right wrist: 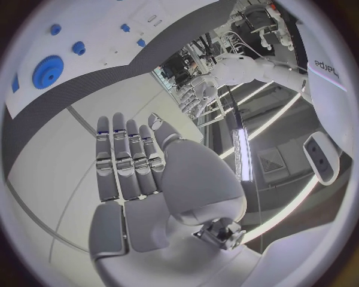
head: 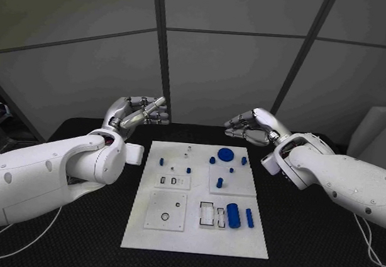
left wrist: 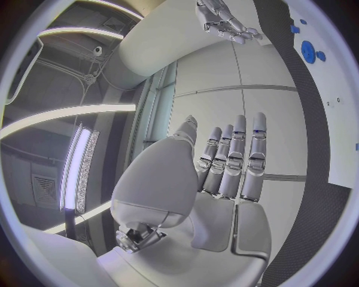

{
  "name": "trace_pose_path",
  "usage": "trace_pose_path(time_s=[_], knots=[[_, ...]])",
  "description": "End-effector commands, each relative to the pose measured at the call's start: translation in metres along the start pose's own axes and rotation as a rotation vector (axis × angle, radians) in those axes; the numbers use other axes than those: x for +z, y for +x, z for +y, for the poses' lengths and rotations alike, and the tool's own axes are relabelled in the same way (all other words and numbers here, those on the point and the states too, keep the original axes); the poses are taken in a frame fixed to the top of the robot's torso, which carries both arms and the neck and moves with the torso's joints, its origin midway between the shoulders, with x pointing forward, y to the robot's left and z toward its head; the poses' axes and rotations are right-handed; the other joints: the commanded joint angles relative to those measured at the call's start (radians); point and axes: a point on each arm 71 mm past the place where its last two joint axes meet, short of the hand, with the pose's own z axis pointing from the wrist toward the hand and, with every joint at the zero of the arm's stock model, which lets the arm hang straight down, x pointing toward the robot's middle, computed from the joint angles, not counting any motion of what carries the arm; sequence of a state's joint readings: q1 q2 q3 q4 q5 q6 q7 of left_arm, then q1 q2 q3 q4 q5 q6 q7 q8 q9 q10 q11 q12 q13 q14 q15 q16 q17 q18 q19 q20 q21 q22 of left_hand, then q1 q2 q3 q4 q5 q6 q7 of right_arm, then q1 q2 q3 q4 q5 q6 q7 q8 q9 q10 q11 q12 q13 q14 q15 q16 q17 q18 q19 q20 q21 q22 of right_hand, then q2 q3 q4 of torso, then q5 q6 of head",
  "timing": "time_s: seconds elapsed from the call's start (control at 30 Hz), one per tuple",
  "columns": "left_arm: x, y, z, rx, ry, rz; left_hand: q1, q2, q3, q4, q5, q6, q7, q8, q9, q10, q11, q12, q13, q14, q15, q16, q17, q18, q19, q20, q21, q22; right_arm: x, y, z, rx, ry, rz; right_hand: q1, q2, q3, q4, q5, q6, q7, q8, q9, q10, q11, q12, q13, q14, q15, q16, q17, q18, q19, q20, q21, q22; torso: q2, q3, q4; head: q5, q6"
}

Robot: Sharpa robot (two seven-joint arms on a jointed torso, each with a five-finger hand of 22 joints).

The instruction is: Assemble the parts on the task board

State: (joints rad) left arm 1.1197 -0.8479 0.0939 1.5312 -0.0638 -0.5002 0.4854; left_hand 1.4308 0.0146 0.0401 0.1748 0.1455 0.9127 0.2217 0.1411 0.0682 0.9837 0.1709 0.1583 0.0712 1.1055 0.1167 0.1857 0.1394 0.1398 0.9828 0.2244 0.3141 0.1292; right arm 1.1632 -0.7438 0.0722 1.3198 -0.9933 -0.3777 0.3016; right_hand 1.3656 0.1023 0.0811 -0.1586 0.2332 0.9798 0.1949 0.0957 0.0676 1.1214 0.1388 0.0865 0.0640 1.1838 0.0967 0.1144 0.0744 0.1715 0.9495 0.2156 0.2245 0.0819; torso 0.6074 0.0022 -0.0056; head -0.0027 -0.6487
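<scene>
parts lie loose on the board, mid-table; left hand and right hand hover beyond its far edge, fingers part open, holding nothing; best to come down squarely over one part

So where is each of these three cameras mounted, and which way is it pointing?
Head view: sits on the robot's head, looks down at the white rectangular task board; both white arms, left hand and right hand show.
Left wrist view: behind the left hand, fingers part open, facing the wall.
Right wrist view: behind the right hand, likewise.
Shared: all three catch the round blue toothed gear on the board.
</scene>
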Motion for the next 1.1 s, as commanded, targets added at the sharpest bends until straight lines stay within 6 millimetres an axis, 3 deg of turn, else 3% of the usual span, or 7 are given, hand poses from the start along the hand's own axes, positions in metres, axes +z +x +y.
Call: trace_pose_path(time_s=[0.03,0.2,0.43,0.5,0.7,0.93,1.1], knots=[[-0.006,0.008,-0.005,-0.007,-0.001,0.083,0.006,0.007,-0.001,-0.011,-0.002,0.021,-0.006,0.001,-0.001,0.034,-0.011,0.002,0.002,0.037,-0.012,0.005,0.017,0.045,0.031,-0.014,0.011,0.003,0.003,-0.001,0.008,-0.227,-0.026,0.064,-0.014,-0.038,0.049,-0.022,0.01,0.075,-0.02,-0.004,0.001,0.106,-0.031,-0.019,0.002,0.144,-0.045,0.029,0.026,0.014,0.132,-0.054,0.065,0.02,0.036,-0.0034,0.0144,-0.01,0.009],[-0.016,0.012,-0.011,-0.01,-0.001,0.115,0.012,0.006,0.0,-0.016,-0.003,0.039,-0.012,-0.007,-0.002,0.064,-0.02,-0.006,0.002,0.083,-0.026,0.014,0.045,0.044,0.068,-0.03,0.027,0.009,0.008,-0.004,0.018,-0.37,-0.024,0.111,-0.023,-0.069,0.05,-0.027,-0.008,0.067,-0.021,-0.025,-0.002,0.094,-0.037,-0.026,0.0,0.244,-0.071,0.072,0.061,0.014,0.227,-0.089,0.139,0.055,0.066,-0.008,0.0269,-0.025,0.02],[-0.024,0.02,-0.015,-0.021,-0.004,0.144,0.012,0.004,0.0,-0.019,-0.003,0.046,-0.008,-0.021,-0.003,0.073,-0.015,-0.023,0.002,0.037,-0.014,-0.021,0.05,0.039,0.036,-0.022,0.004,-0.002,0.015,-0.002,0.025,-0.573,0.005,0.163,-0.038,-0.106,0.06,-0.026,0.009,0.074,-0.029,-0.03,0.0,0.099,-0.053,-0.025,0.002,0.332,-0.097,0.259,0.183,0.011,0.326,-0.138,0.268,0.124,0.102,-0.014,0.0485,-0.048,0.035],[-0.025,0.022,-0.015,-0.024,-0.004,0.151,0.012,0.004,0.0,-0.019,-0.003,0.046,-0.008,-0.021,-0.003,0.074,-0.015,-0.023,0.002,0.037,-0.014,-0.021,0.05,0.039,0.036,-0.022,0.004,-0.002,0.016,-0.001,0.026,-0.609,0.019,0.177,-0.047,-0.112,0.072,-0.017,-0.002,0.066,-0.039,-0.032,-0.001,0.091,-0.049,-0.025,0.001,0.328,-0.104,0.371,0.247,0.008,0.345,-0.141,0.314,0.151,0.109,-0.0153,0.0545,-0.053,0.036],[-0.025,0.027,-0.014,-0.032,-0.008,0.164,0.012,0.004,0.0,-0.019,-0.003,0.046,-0.008,-0.021,-0.003,0.074,-0.014,-0.024,0.002,0.035,-0.013,-0.022,0.05,0.039,0.035,-0.021,0.003,-0.003,0.02,0.004,0.026,-0.69,0.052,0.219,-0.055,-0.14,0.09,0.002,-0.01,0.029,-0.034,-0.032,-0.001,0.012,-0.042,-0.022,0.002,0.317,-0.093,0.531,0.352,0.007,0.332,-0.134,0.405,0.21,0.129,-0.0177,0.0677,-0.067,0.033],[-0.026,0.03,-0.013,-0.037,-0.011,0.172,0.012,0.004,0.0,-0.019,-0.003,0.046,-0.008,-0.021,-0.003,0.074,-0.014,-0.024,0.002,0.035,-0.013,-0.022,0.05,0.039,0.035,-0.021,0.003,-0.003,0.021,0.007,0.024,-0.737,0.086,0.255,-0.048,-0.152,0.093,0.023,-0.014,0.023,-0.037,-0.031,0.0,-0.008,-0.042,-0.024,0.003,0.319,-0.089,0.726,0.544,0.009,0.31,-0.128,0.485,0.266,0.141,-0.0201,0.0718,-0.073,0.032],[-0.027,0.031,-0.014,-0.039,-0.013,0.176,0.01,0.004,0.0,-0.018,-0.003,0.047,-0.008,-0.022,-0.003,0.075,-0.014,-0.025,0.002,0.035,-0.013,-0.023,0.051,0.039,0.034,-0.02,0.002,-0.004,0.022,0.008,0.022,-0.758,0.107,0.271,-0.04,-0.157,0.095,0.038,-0.014,0.019,-0.038,-0.031,0.0,-0.014,-0.041,-0.023,0.003,0.314,-0.087,0.84,0.658,-0.003,0.314,-0.124,0.6,0.39,0.148,-0.0201,0.0747,-0.076,0.033]])
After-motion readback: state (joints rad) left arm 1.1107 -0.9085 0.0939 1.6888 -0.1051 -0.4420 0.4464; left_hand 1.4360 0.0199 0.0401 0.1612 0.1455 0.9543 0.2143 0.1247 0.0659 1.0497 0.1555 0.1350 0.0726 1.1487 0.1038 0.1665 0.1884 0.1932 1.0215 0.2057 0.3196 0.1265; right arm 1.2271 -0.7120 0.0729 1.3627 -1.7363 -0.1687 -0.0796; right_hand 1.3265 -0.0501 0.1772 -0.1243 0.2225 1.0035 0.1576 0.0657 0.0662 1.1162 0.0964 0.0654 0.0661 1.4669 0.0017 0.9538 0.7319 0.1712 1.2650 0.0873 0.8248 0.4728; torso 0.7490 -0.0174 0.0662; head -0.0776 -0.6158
